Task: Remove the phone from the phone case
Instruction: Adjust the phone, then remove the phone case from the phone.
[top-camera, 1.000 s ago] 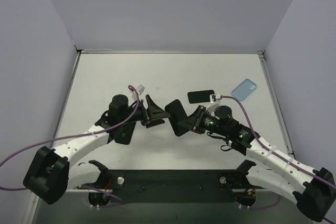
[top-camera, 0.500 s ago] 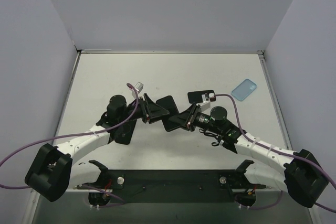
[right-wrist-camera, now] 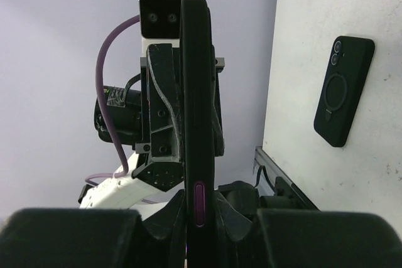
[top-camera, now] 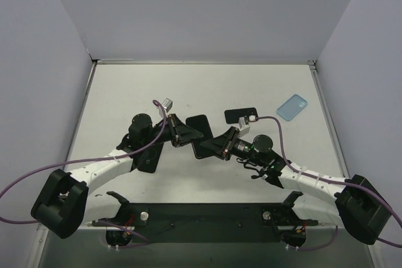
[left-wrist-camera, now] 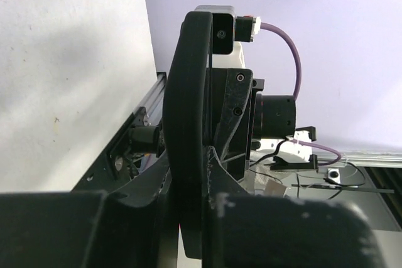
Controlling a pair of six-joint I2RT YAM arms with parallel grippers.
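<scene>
- Black-cased phone (top-camera: 200, 130) hangs above the bench (top-camera: 125, 92) centre, and we hold it from both sides: left pincer (top-camera: 187, 134) clenched on one edge, right pincer (top-camera: 212, 145) on the other.
- Another black case (top-camera: 240, 115) lies just behind our right pincer, and a light-blue one (top-camera: 292, 106) lies further right.

Blk cased phone (top-camera: 198, 127) aloft, centre; case on

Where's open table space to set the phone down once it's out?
Widest bare patch: far-left table, between the left wall and left end effector. The strip along the back wall is free too. Crowded: centre, where it and the right end effector grip the phone, and far right, by the black case and blue case.
</scene>
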